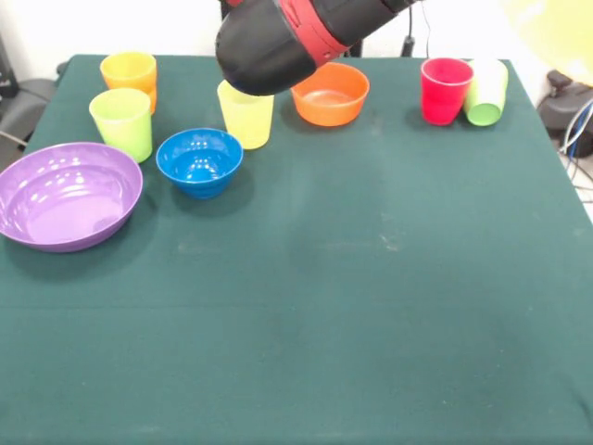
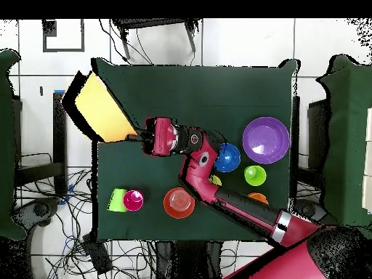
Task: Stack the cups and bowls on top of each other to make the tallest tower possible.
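My gripper (image 2: 138, 136) is raised over the table's left part in the overhead view, shut on the rim of a large orange-yellow bowl (image 2: 102, 109), which also shows at the front view's top right corner (image 1: 556, 32). On the cloth stand a purple bowl (image 1: 67, 193), a blue bowl (image 1: 199, 160), a red-orange bowl (image 1: 331, 93), an orange cup (image 1: 129, 74), a lime green cup (image 1: 122, 120), a yellow cup (image 1: 246, 113) and a red cup (image 1: 445, 90). A green cup (image 1: 485, 93) lies tipped against the red one. Nothing is stacked.
The dark green table cloth (image 1: 371, 306) is bare across its near half in the front view. The arm's black and red elbow (image 1: 287, 37) hangs over the yellow cup. Cables (image 2: 80, 240) and dark chairs (image 2: 341, 102) surround the table.
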